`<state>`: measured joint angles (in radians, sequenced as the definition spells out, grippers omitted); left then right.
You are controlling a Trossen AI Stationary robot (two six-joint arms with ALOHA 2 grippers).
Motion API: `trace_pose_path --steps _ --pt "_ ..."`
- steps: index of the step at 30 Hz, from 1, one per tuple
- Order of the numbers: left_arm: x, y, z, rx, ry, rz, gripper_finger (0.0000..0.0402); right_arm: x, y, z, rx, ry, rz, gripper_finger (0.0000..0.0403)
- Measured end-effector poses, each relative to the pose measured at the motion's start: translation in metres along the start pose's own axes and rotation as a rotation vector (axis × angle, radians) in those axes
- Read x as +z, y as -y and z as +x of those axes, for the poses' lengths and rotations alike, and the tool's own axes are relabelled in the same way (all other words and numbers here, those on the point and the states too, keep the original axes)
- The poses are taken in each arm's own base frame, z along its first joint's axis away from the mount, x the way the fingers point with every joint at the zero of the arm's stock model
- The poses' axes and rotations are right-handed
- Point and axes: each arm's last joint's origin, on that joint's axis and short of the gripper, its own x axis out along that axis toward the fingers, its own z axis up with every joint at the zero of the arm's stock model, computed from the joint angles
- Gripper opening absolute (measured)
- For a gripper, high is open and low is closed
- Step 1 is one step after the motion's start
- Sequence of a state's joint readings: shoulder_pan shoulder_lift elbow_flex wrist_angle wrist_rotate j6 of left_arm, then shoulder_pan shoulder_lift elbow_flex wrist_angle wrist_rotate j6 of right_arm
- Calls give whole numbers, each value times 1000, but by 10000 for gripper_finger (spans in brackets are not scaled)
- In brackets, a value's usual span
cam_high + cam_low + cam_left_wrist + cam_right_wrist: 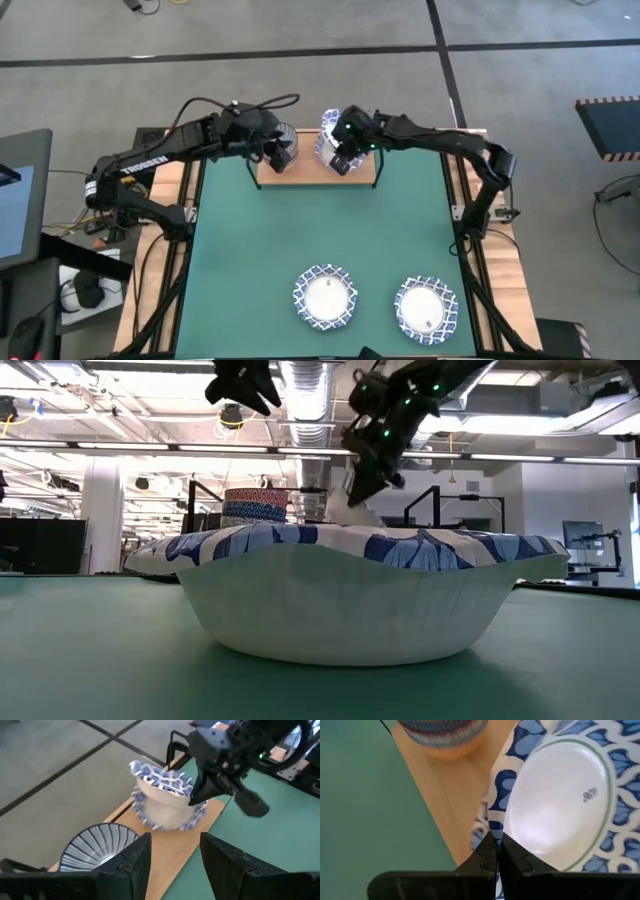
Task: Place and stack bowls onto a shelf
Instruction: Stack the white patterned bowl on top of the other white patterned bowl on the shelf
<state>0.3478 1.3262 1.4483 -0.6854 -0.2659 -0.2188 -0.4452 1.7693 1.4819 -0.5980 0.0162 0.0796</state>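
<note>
While the right gripper (341, 160), pinched on a white blue-rimmed bowl (328, 142), stacks it on the light-wood shelf (318, 171) at top centre, the open left gripper (280, 158) hovers empty; two patterned bowls (325, 297) remain below.

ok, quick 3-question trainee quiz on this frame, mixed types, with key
1. True or false: the right hand is shut on the rim of a white bowl with blue patterned rim over the shelf.
2. How many white patterned bowls sit on the green mat in the high view?
A. one
B. two
C. four
3. Fill in: the left hand is ____ above the striped bowl.

Key: 1 true; 2 B; 3 open
</note>
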Motion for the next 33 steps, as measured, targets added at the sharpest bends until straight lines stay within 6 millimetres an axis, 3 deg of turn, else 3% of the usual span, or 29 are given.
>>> trace_pose_path --steps 9,16,21,27,33 --pt "-1 -8 2 -6 -27 -15 154 -3 -3 11 -59 -54 -14 78" --pt "-4 -9 2 5 -60 18 154 3 -14 -6 -247 -57 -103 147" --pt "-7 -8 10 23 -90 27 154 3 -23 -9 -278 -60 -149 170" --pt "-27 -7 28 18 -146 27 154 -4 -27 7 -233 -129 -179 145" --pt "-35 -5 40 -33 -165 15 154 -17 -31 16 -239 -246 -128 62"
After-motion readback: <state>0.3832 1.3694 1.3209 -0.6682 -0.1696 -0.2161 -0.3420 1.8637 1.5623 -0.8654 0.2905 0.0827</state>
